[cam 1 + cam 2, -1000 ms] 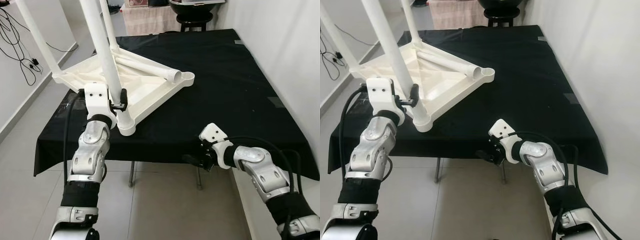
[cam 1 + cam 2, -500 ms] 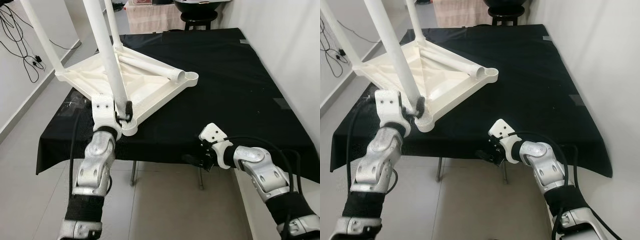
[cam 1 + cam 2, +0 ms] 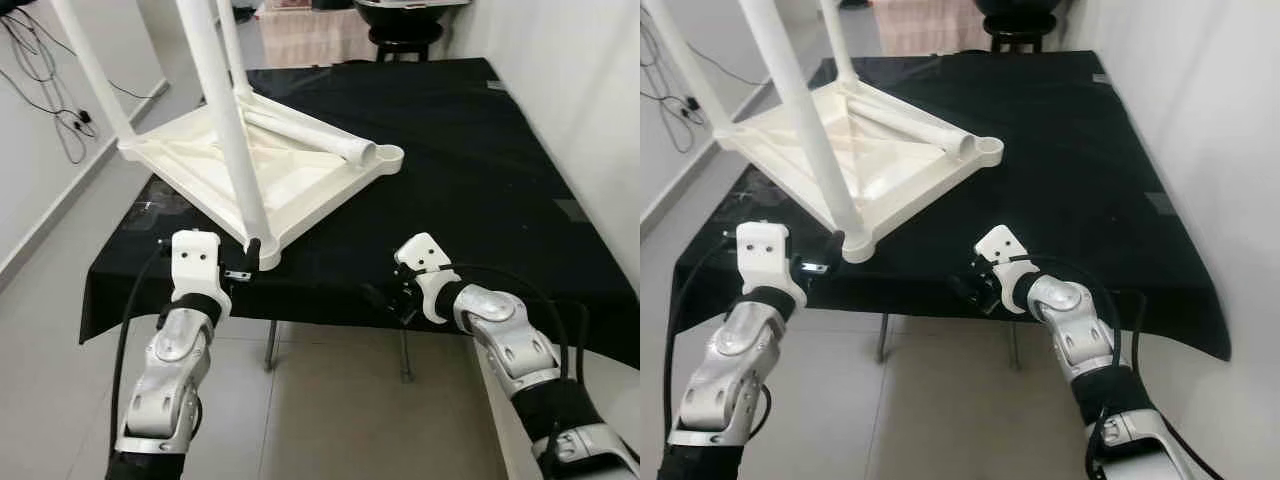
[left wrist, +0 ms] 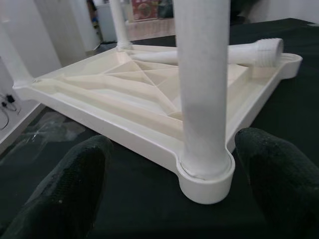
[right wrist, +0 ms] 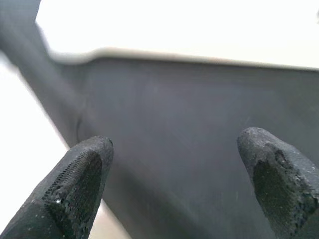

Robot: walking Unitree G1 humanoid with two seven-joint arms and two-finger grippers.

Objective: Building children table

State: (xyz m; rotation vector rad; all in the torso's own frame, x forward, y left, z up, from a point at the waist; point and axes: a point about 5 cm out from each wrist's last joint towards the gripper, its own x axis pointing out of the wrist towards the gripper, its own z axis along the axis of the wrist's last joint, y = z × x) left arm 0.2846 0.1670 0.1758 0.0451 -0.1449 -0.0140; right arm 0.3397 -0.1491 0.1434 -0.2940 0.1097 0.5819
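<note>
Upturned white table top is seen on black-clothed table, three legs fitted. L gripper is spread, empty, at near corner leg; R gripper likewise spread, empty, but at table's front edge. Loose leg presumably is to be fitted next.

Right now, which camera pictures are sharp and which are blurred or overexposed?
Left eye view: sharp, evenly lit white table top. Left wrist view: the near table leg is sharp, the left claw's fingertips soft. Right wrist view: blurred black cloth, blown-out white above.
</note>
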